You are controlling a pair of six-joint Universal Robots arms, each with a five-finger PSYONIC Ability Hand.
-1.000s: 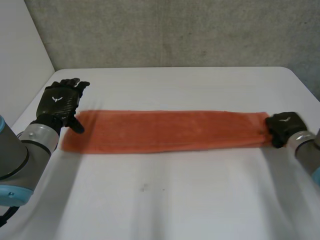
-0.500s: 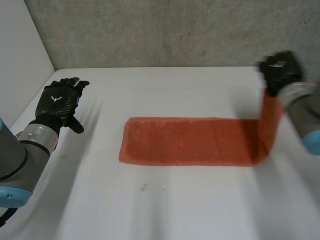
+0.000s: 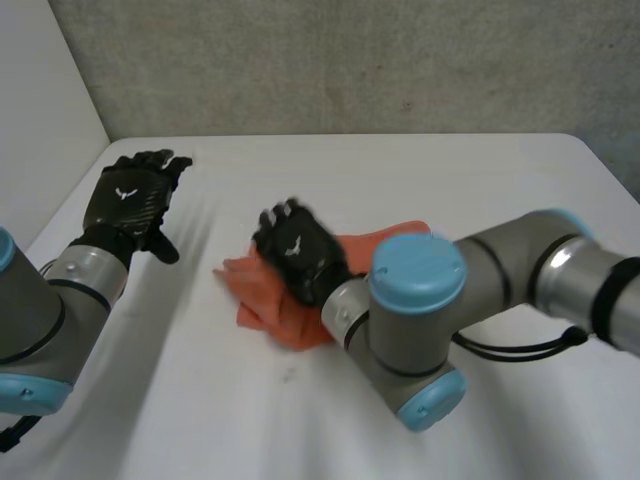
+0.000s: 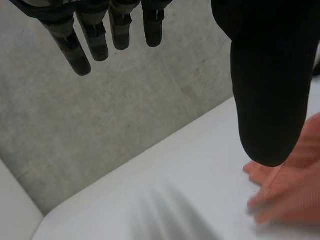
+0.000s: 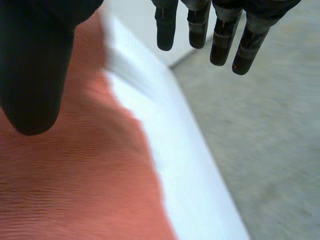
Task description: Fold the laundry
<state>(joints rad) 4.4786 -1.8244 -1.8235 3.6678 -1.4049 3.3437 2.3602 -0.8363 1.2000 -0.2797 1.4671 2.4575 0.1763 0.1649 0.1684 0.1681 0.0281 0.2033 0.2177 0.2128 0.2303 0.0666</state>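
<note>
**A:** What is there, counted?

**B:** One orange towel (image 3: 268,305); one white table (image 3: 420,170); two black hands, each on its own arm; a grey wall (image 3: 350,60) stands behind the table.

**A:** Where does the towel lie?

**B:** Around the middle of the table, a little toward the robot's left; it is a rumpled heap, not flat; folds and a loose point stick out on its left side.

**A:** Which way does it run?

**B:** The cloth that shows stretches across the table from left to right, slanting slightly toward the far edge on the right; the right arm (image 3: 500,260) lies across part of it, so I cannot tell its true long axis or where its ends are.

**A:** The right hand?

**B:** The right hand (image 3: 298,255) is over the left part of the heap, back upward; in its wrist view the fingers (image 5: 220,37) are straight and spread, and the thumb (image 5: 35,65) is well apart from them; nothing is pinched between them; orange cloth lies under the palm; whether the palm touches it I cannot tell.

**A:** And the left hand?

**B:** The left hand (image 3: 128,205) is well apart from the towel, at the table's left side toward the far edge; its fingers (image 4: 100,40) are straight and spread, its thumb (image 4: 270,100) held off from them, holding nothing; in its wrist view the towel's rumpled edge shows beyond the thumb.
</note>
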